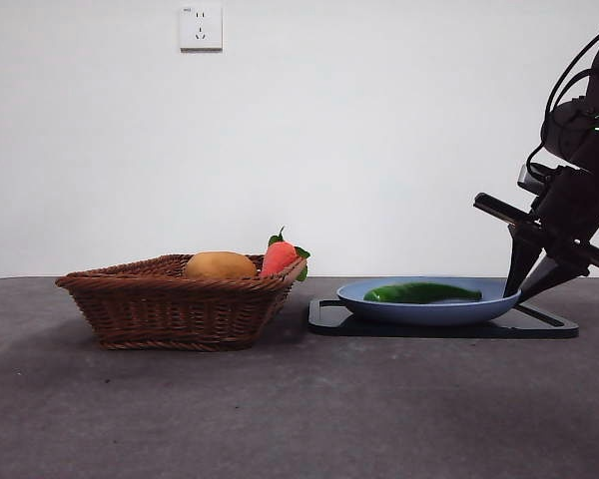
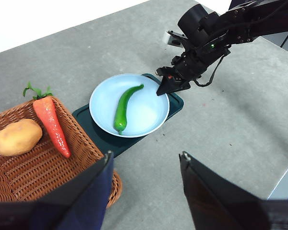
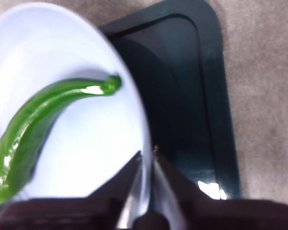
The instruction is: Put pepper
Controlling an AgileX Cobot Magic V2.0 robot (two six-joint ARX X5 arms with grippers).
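Lying on the plate (image 1: pixel 434 311), pepper (image 1: pixel 422 292); no writing legible.

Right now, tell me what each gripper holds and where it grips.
The right gripper is pinched on the blue plate at its rim, on the side away from the basket. The left gripper is open, holding nothing.

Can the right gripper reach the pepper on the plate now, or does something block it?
Probably yes. The right gripper sits at the blue plate's rim, and the pepper lies uncovered there with nothing between them.
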